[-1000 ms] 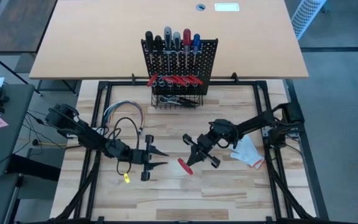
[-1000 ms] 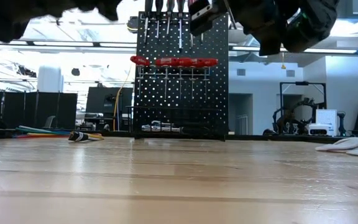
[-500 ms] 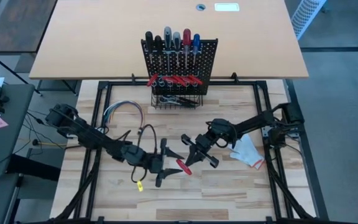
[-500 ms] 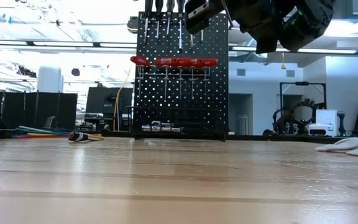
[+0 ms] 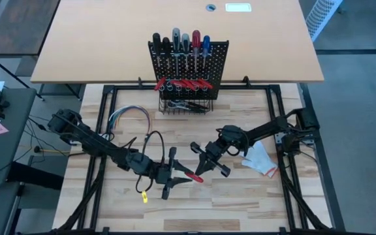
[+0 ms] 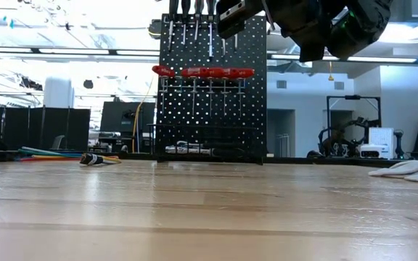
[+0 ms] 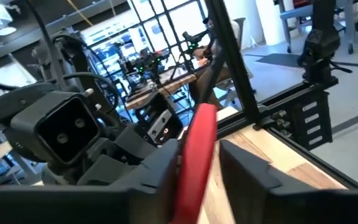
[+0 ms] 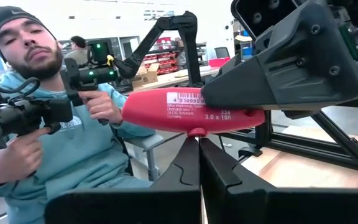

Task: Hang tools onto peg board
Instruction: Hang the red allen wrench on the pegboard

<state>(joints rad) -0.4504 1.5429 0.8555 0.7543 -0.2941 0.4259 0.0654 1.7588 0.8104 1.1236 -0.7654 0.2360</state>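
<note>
While our right gripper (image 5: 203, 163) pinches the shaft of a red-handled screwdriver (image 5: 195, 175) above the table's middle, our left gripper (image 5: 177, 173) has its fingers set around the red handle. Well behind them, the peg board (image 5: 189, 72) stands upright, hung with tools.

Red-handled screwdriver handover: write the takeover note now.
Right gripper: shut on the shaft of the red-handled screwdriver, mid-air over the wooden table.
Left gripper: fingers around its red handle; grip unconfirmed.
Black perforated peg board: already holds a row of screwdrivers on top and red-handled tools below.
Left: finish the handover, hang this screwdriver.
White glove and coloured wire bundle: leave them.
</note>
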